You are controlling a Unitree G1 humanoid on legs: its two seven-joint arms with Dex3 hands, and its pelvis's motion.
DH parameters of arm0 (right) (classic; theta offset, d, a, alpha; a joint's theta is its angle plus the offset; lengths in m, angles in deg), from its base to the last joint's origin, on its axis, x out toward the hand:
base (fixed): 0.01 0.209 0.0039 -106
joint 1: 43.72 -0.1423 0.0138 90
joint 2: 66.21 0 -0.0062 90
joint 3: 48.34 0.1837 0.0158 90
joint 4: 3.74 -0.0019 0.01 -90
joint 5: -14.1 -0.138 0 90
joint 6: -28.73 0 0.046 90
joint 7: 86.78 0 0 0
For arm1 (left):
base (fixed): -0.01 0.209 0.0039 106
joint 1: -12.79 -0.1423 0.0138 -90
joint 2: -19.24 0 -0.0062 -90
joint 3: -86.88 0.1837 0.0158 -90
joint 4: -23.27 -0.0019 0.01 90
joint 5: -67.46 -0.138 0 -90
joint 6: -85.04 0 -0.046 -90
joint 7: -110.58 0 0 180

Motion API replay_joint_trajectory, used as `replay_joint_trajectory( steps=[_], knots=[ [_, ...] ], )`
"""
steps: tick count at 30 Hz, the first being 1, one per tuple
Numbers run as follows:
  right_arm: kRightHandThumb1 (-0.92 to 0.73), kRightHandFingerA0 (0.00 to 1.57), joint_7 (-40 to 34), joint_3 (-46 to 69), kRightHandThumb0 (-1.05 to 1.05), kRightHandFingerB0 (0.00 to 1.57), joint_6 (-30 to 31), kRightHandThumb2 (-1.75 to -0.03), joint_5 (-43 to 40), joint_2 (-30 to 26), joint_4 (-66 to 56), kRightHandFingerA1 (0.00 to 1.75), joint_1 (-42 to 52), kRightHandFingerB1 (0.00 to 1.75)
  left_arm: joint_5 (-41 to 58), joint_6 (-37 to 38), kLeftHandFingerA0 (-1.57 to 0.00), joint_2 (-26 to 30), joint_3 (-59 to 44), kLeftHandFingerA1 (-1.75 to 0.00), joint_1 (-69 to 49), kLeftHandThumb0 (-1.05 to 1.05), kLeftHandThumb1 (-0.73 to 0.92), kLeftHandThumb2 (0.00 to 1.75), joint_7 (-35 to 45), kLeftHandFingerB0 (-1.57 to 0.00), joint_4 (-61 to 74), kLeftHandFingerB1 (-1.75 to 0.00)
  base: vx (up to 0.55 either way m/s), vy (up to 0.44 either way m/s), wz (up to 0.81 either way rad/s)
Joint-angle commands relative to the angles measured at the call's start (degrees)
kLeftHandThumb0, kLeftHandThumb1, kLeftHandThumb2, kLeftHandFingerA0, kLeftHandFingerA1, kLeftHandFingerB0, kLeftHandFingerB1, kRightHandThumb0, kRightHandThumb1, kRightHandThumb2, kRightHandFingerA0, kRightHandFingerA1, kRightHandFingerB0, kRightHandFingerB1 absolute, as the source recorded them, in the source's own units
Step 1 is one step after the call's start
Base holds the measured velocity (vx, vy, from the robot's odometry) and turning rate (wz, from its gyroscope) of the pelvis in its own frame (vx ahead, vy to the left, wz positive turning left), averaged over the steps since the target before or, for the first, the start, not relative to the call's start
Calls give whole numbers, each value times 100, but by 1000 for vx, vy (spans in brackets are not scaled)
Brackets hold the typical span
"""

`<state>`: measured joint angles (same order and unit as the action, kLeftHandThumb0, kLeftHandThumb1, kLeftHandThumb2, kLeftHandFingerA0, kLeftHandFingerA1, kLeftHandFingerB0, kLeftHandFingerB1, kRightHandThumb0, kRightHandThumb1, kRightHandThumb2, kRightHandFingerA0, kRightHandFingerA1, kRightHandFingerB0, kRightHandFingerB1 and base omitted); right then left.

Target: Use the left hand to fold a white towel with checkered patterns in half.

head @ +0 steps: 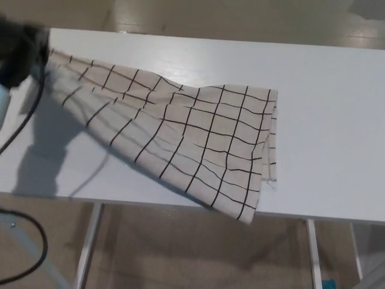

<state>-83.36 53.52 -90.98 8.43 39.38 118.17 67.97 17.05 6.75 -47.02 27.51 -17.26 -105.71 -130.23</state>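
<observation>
The robot's black left hand (pixel 18 51) sits at the upper left corner of the view, blurred and partly cut off by the picture's edge. It is clamped on the left end of a cream-white cloth towel with a black checkered grid (pixel 192 135), lifting that end off the surface. From the hand, the towel stretches down and to the right in a taut, narrowing-then-widening sheet with long diagonal creases. Its right portion lies flat on the white rectangular bench (pixel 325 120), and its lower corner hangs just over the bench's front edge. A dark shadow of the hand and raised cloth falls on the bench beneath them. A black cable (pixel 24 120) trails down from the hand along the left side. The right hand does not appear. Below the bench, pale metal legs (pixel 87 253) and a tan floor (pixel 198 253) show.
</observation>
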Motion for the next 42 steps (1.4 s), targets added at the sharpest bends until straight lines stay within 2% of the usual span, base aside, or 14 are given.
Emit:
replay_joint_trajectory(
  steps=[1,3,4,7,17,18,19,21,24,28,30,37,40,42],
  knots=[
    [-75,35,-7,56,-36,30,87,-62,-87,-30,-56,51,2,39,-130,1,-82,-63,-115,-175,178,-14,63,56,-259,-62,994,-171,0,0,0],
    [-75,35,-6,67,-36,30,87,-62,-83,-49,-56,51,-4,39,-192,-2,-84,-115,-97,-175,166,-12,63,58,-265,-71,1213,-162,0,0,0],
    [-75,36,-19,50,-36,30,77,-62,-43,-51,-73,51,13,39,-217,95,-92,-179,-62,-166,178,-10,62,61,-161,-103,1500,-84,0,0,0],
    [-74,36,-7,45,-37,31,94,-62,-52,-51,-107,51,2,39,-278,127,-104,-262,-21,-145,187,-14,62,58,14,-96,1874,-59,0,0,0],
    [-75,37,7,-15,-37,35,135,-62,-40,25,-210,54,223,43,-969,51,-117,-831,660,-139,-195,-20,34,74,111,-99,2859,-125,0,0,0],
    [-76,36,16,-18,-37,36,137,-62,-40,15,-212,54,219,43,-1054,60,-83,-909,767,-175,-238,-21,53,53,49,-93,2853,-129,0,0,0],
    [-75,33,31,-22,-36,36,121,-62,-24,-18,-183,53,190,43,-1245,77,-83,-1039,990,-175,-324,-28,50,54,-31,-105,2848,-71,0,0,0],
    [-75,33,39,-32,-38,36,109,-62,12,-62,-152,53,154,43,-1442,100,-86,-1143,1231,-175,-409,-29,49,54,-94,-101,2839,-62,0,0,0],
    [-76,35,35,-41,-38,37,126,-62,35,-85,-179,54,179,44,-1621,133,-125,-1245,1529,-136,-551,-25,36,81,-117,-97,2804,-88,0,0,0],
    [-75,38,28,-49,-38,38,272,-61,-33,-52,-349,55,123,44,-1921,151,-93,-1364,2079,-168,-797,-27,49,57,168,-95,2765,-127,0,0,0],
    [-75,38,23,-51,-38,38,305,-61,-35,-47,-387,56,112,45,-1977,147,-94,-1377,2177,-164,-832,-23,50,55,224,-104,2750,-88,0,0,0],
    [-59,38,-11,-48,-40,33,180,-94,40,-57,-221,63,56,57,-1796,310,-79,-1488,2544,-78,-1253,-49,54,57,1634,-75,2819,-51,0,0,0],
    [-75,44,-33,-49,-37,42,130,-61,58,-43,-146,56,-19,48,-2000,-329,0,-1500,2564,-21,-1297,-80,50,91,3127,-12,3372,-34,0,0,0],
    [-75,44,-39,-56,-37,42,166,-61,67,-45,-167,56,-33,48,-1927,-405,-4,-1526,2505,-13,-1305,-82,50,92,3311,-5,3452,-23,0,0,0]
  ],
)
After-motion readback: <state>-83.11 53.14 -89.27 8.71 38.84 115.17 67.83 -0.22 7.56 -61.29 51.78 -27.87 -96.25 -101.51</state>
